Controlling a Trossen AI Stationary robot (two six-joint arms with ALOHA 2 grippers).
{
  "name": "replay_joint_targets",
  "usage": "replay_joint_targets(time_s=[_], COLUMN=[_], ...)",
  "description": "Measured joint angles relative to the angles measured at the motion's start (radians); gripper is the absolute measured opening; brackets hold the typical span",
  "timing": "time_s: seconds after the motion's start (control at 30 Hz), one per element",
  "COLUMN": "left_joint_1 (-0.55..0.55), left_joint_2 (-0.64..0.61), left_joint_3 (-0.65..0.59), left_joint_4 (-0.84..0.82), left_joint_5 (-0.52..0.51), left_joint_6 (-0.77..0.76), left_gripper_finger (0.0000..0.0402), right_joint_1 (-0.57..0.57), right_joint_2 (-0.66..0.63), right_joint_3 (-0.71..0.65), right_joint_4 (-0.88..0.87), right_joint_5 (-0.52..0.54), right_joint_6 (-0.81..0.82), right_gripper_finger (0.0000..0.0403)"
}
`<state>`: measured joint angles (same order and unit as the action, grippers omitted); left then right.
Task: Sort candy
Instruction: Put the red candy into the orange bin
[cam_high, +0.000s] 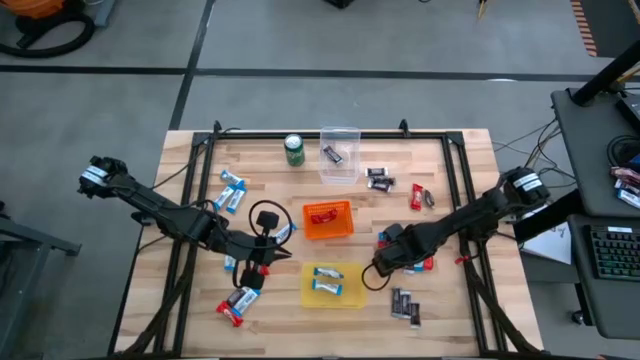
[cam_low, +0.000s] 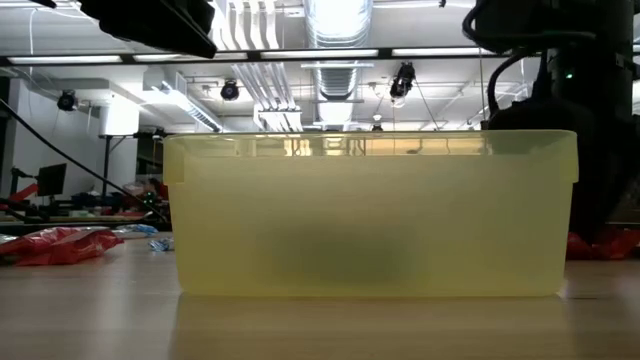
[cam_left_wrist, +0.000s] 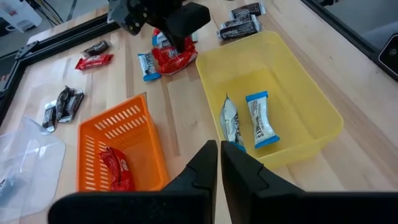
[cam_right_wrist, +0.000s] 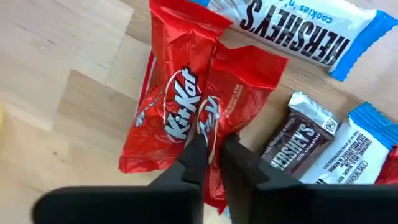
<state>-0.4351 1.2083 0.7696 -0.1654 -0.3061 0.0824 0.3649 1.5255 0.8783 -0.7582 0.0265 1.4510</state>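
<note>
A slatted wooden bench (cam_high: 200, 170) is sitting on grey floor. Low down, the yellow bin (cam_low: 370, 215) is blocking most candy behind it. Right of centre, the right gripper (cam_right_wrist: 210, 144) is pinching its fingers onto a red KitKat (cam_right_wrist: 180, 106). The left gripper (cam_left_wrist: 219, 152), fingers closed and empty, is hanging lower centre.

**Colours and patterns on the sorting table**

Centre of the high view: an orange slatted basket (cam_high: 328, 221) holding red wrappers. Below it, a translucent yellow bin (cam_high: 333, 284) with blue-and-white bars (cam_left_wrist: 260, 119). Upper centre: a green can (cam_high: 294, 150) and a clear box (cam_high: 340, 154). The red wrapper (cam_right_wrist: 177, 106) carries white lettering; the neighbouring dark brown bar (cam_right_wrist: 300, 144) has silver lettering. The tabletop (cam_high: 450, 320) is pale striped wood.
</note>
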Motion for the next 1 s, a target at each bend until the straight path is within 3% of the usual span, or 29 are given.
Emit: replay_joint_targets(time_s=[0.27,0.5,0.7,0.87,1.0], left_joint_1=[0.0,0.0,0.003,0.008,0.008], left_joint_2=[0.0,0.001,0.001,0.001,-0.004], left_joint_3=[0.0,0.0,0.0,0.0,0.0], left_joint_4=[0.0,0.048,0.126,0.154,0.136], left_joint_5=[0.0,-0.002,-0.002,-0.053,-0.116], left_joint_6=[-0.014,-0.002,0.049,0.048,-0.002], left_gripper_finger=[0.0003,0.0003,0.0003,0.0003,0.0003], right_joint_1=[0.0,-0.003,-0.05,-0.118,-0.159], right_joint_2=[-0.083,-0.182,-0.217,-0.161,-0.108], right_joint_3=[0.0,0.0,0.0,0.0,0.0], right_joint_4=[0.0,0.046,0.289,0.597,0.717], right_joint_5=[0.008,0.213,0.428,0.447,0.448], right_joint_6=[-0.045,-0.183,-0.571,-1.025,-1.304], right_gripper_finger=[0.0013,0.0013,0.0013,0.0013,0.0013])
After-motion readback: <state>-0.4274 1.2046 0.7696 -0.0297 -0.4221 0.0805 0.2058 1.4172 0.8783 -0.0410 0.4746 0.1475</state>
